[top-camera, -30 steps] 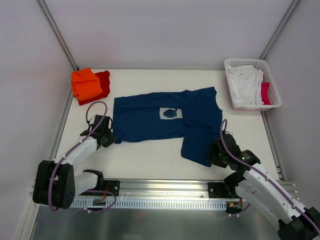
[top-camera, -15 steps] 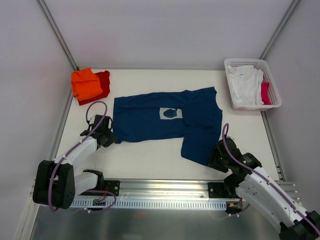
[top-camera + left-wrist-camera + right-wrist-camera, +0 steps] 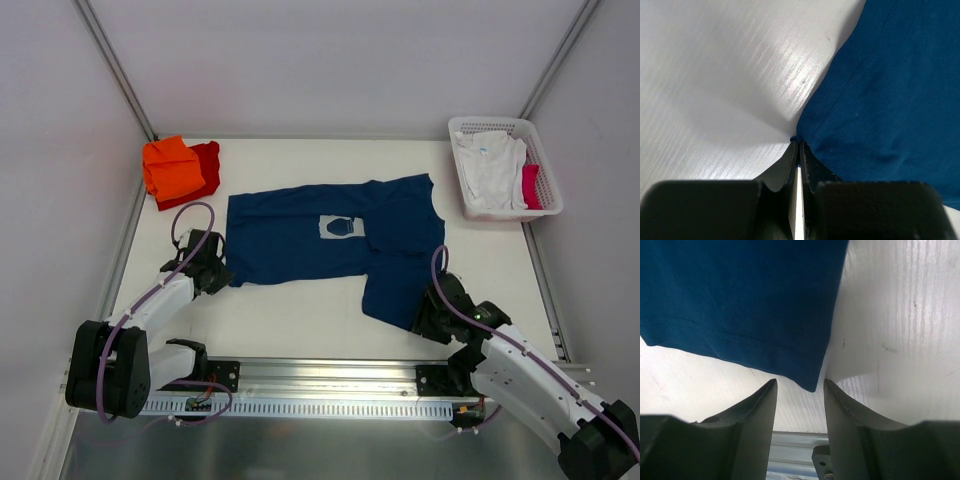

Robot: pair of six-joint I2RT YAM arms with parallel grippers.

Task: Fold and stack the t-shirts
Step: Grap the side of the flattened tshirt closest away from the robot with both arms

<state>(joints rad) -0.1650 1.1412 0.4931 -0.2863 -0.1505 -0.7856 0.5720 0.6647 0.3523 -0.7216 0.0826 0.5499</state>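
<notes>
The navy t-shirt (image 3: 320,240) lies spread flat mid-table, its pale chest print (image 3: 341,228) facing up. My left gripper (image 3: 224,277) is at its near-left corner, and in the left wrist view the gripper (image 3: 797,144) is shut on the tip of the navy cloth (image 3: 880,100). My right gripper (image 3: 421,319) is at the near-right corner. In the right wrist view it is open (image 3: 799,384), with the navy corner (image 3: 811,382) between the fingers and not pinched. Folded orange (image 3: 175,165) and red (image 3: 209,160) t-shirts are stacked at the far left.
A white lattice basket (image 3: 547,200) at the far right holds a white t-shirt (image 3: 488,165) and a pink-red cloth (image 3: 531,185). A metal rail (image 3: 330,385) runs along the near table edge. Frame posts stand at the back corners.
My right gripper has moved down and slightly closer, so its open fingers now straddle the shirt's near-right corner. The left arm and the shirt have not moved.
</notes>
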